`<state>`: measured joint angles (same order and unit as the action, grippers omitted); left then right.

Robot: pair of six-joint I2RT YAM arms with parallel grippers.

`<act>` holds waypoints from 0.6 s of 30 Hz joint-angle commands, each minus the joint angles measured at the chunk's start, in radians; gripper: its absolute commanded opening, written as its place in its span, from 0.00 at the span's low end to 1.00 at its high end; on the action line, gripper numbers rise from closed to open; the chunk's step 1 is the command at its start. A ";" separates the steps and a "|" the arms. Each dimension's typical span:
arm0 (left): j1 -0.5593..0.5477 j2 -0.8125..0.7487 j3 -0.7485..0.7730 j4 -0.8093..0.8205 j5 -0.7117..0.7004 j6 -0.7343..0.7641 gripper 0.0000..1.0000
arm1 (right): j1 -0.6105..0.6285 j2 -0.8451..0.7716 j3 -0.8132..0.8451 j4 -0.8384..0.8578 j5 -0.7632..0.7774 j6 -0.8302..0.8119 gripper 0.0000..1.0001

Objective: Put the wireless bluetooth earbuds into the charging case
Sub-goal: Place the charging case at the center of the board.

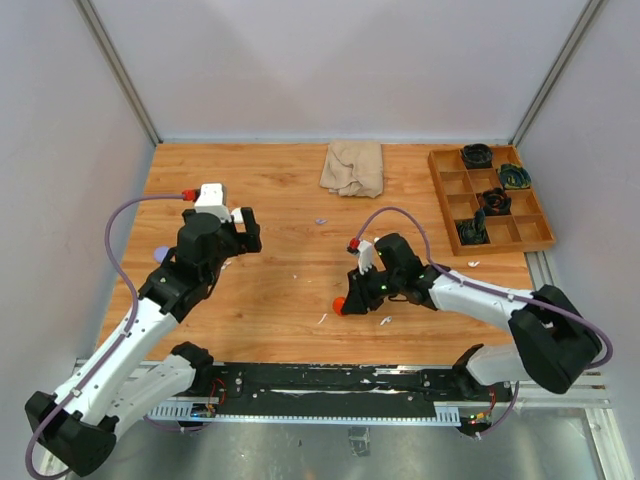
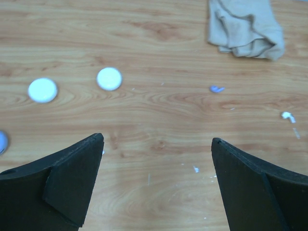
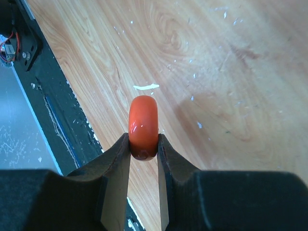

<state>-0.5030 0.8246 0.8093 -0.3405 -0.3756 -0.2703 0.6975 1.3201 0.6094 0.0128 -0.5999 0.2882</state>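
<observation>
My right gripper (image 3: 143,145) is shut on a glossy red-orange round charging case (image 3: 143,120), held edge-on just above the wood near the table's front edge; from above the case (image 1: 340,305) shows at the right gripper (image 1: 348,299). My left gripper (image 2: 157,139) is open with nothing between its fingers, hovering over bare wood at the left (image 1: 252,230). A tiny purple earbud (image 2: 216,89) and a white earbud (image 2: 288,115) lie ahead of it, apart from the fingers. Two white round pucks (image 2: 109,79) (image 2: 43,90) rest at left.
A crumpled beige cloth (image 1: 353,167) lies at the back middle. A wooden compartment tray (image 1: 505,247) with dark coiled items stands at the back right. A lilac puck (image 1: 160,253) sits by the left arm. White flecks dot the wood near the black rail (image 1: 320,385).
</observation>
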 commanded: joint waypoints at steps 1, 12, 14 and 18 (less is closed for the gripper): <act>0.050 -0.049 -0.065 0.029 -0.099 -0.025 0.99 | 0.048 0.071 0.013 -0.012 0.015 0.069 0.11; 0.109 -0.078 -0.088 0.041 -0.066 -0.033 0.99 | 0.078 0.175 0.033 -0.056 0.051 0.112 0.32; 0.117 -0.075 -0.088 0.040 -0.062 -0.033 0.99 | 0.079 0.160 0.032 -0.081 0.071 0.108 0.40; 0.127 -0.072 -0.090 0.041 -0.055 -0.035 0.99 | 0.079 0.110 0.035 -0.146 0.134 0.085 0.55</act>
<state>-0.3912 0.7547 0.7269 -0.3302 -0.4313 -0.2962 0.7605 1.4807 0.6300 -0.0360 -0.5579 0.3923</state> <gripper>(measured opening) 0.993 0.479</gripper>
